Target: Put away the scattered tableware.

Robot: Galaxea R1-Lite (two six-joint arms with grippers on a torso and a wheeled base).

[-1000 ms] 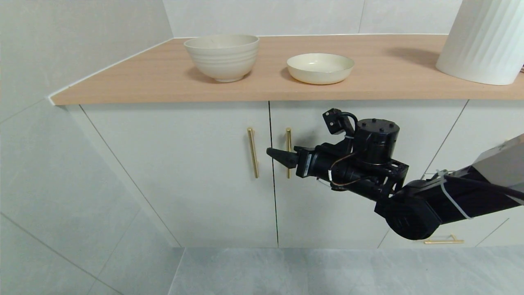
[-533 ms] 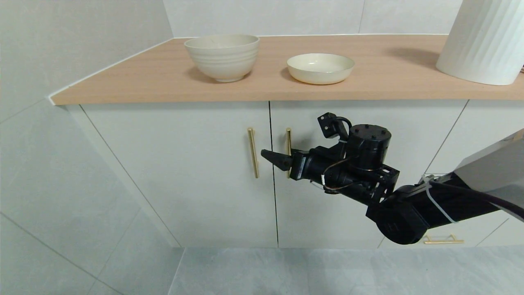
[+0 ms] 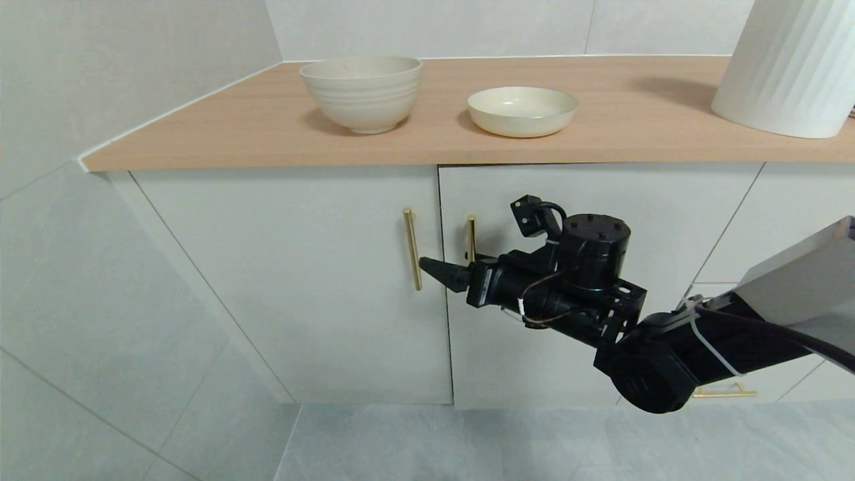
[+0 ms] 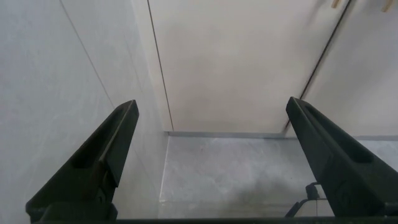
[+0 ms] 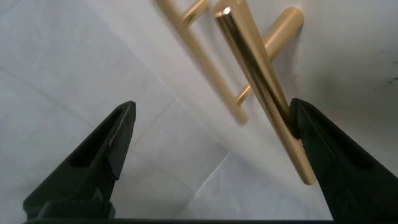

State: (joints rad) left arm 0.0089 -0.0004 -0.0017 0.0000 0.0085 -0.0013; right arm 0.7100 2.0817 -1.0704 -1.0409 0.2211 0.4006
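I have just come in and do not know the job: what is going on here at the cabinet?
The robot's right gripper is open at the gold handle of the right cabinet door. The handle lies between its fingers, close to one, and is not clamped. The large bowl and the shallow bowl stand untouched on the wooden countertop. The left gripper, open and empty, points almost level toward the cabinet.

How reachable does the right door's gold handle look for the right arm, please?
Probably yes: the right gripper is open, and the gold handle lies between its fingers, with nothing in the way.
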